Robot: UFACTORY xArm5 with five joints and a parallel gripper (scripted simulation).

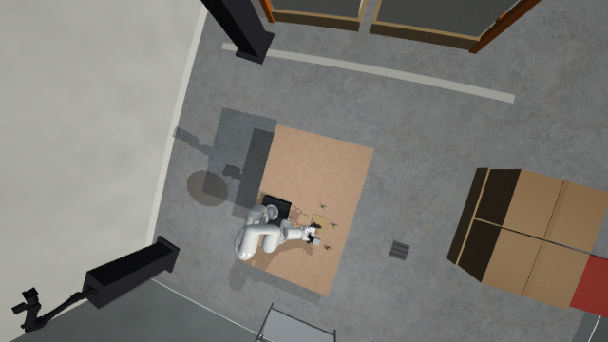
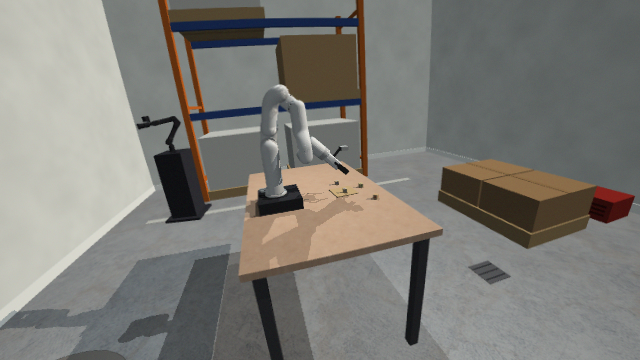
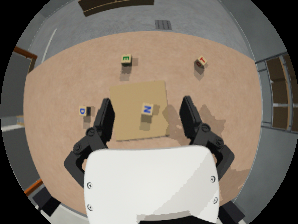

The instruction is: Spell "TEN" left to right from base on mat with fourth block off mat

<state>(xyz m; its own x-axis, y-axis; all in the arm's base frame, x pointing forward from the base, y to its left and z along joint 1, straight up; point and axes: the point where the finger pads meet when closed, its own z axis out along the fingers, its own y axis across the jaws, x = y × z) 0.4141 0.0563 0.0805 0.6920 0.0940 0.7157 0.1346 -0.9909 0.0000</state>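
My gripper [image 1: 314, 233] [image 2: 343, 169] [image 3: 147, 105] is open and empty, high above the table. The square tan mat [image 2: 336, 192] [image 3: 125, 127] lies flat. The block with a blue N [image 2: 345, 190] [image 3: 147, 109] sits on the mat, right of its middle in the wrist view. The block with a green E [image 1: 334, 225] [image 2: 360, 185] [image 3: 126, 59] lies off the mat's far edge. The block with a red T [image 1: 328, 247] [image 2: 375, 197] [image 3: 201, 61] lies off to the far right, turned diagonally. The block with a blue D [image 1: 323, 206] [image 2: 336, 183] [image 3: 83, 110] lies off the left side.
The wooden table [image 1: 318, 161] [image 2: 380, 220] carries the robot's black base [image 1: 283, 205] [image 2: 281, 202] on its near side. The table's far edge runs beyond the E and T blocks. Arm shadows fall across the table and touch the mat's right side in the wrist view.
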